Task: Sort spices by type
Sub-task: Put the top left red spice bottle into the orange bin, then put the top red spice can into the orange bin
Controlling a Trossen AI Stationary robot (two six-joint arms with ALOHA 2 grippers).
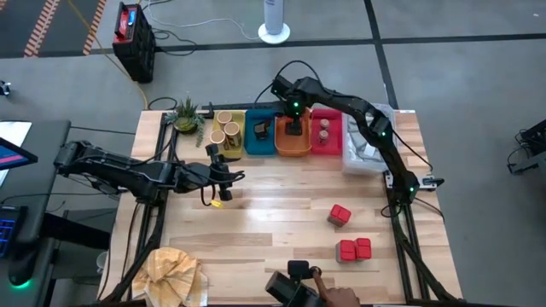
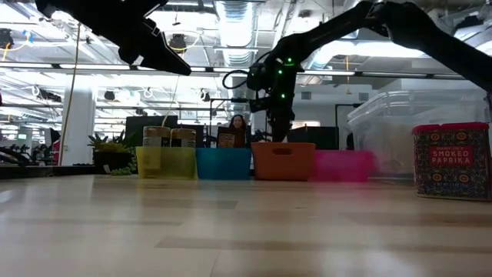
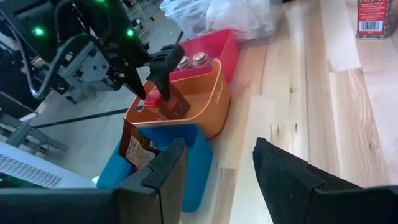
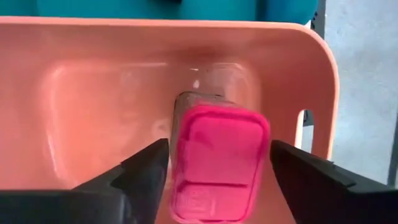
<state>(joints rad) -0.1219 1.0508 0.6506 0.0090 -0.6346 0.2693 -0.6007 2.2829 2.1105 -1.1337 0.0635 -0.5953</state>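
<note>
Four trays stand in a row at the table's far edge: yellow (image 1: pixel 223 130) with pale round tubs, blue (image 1: pixel 258 133) with a dark-tan packet (image 3: pixel 135 149), orange (image 1: pixel 293 141), and red (image 1: pixel 325 134) with tiny jars (image 3: pixel 190 60). My right gripper (image 4: pixel 217 162) points down into the orange tray, open. Its fingers stand on either side of a red-lidded pack (image 4: pixel 217 155) whose lower end is inside the tray. Three more red packs (image 1: pixel 339 215) (image 1: pixel 354 249) stand on the table's near right. My left gripper (image 1: pixel 218 181) hovers open and empty at the table's left. My right gripper's fingers (image 4: pixel 146 168) come from above and stand close to the two sides of the pack's red lid (image 4: pixel 186 155). I cannot tell whether they touch it. The pack stands tilted in the orange tray.
A clear plastic bin (image 1: pixel 365 152) stands right of the red tray, and a small plant (image 1: pixel 186 115) left of the yellow one. A yellowish-tan cloth (image 1: pixel 175 273) lies at the near left corner. A dark device and a person's hand (image 1: pixel 317 281) show at the near edge. Bare wood fills the middle.
</note>
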